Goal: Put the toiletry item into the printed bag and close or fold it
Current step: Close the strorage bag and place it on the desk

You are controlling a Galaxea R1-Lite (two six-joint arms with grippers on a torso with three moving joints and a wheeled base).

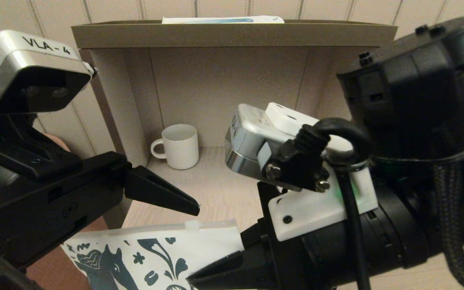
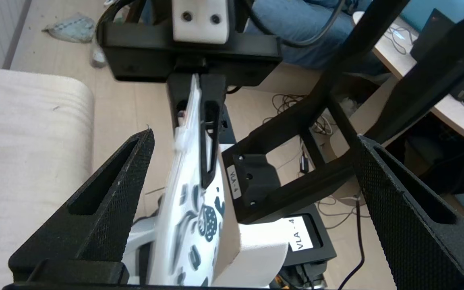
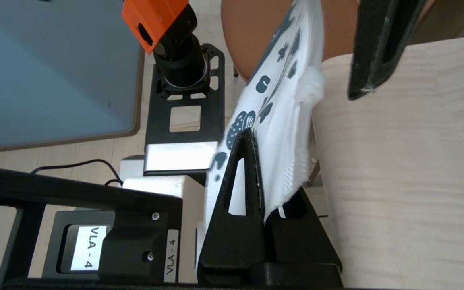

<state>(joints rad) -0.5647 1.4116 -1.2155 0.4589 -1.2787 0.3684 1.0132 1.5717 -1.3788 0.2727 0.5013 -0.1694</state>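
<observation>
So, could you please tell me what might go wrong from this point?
1. The right claw pinches the printed bag only at its edge; a tug could slip it free.
2. The left claw stands open around the bag's zip strip and may crumple it when closing.
3. No toiletry item is visible, so the bag might get sealed empty.

Right claw (image 1: 216,276) pinching printed bag (image 1: 155,253), mug (image 1: 180,146) behind

White ribbed mug (image 1: 179,146) upright in shelf alcove; white-and-blue box (image 1: 222,19) atop shelf.
</observation>
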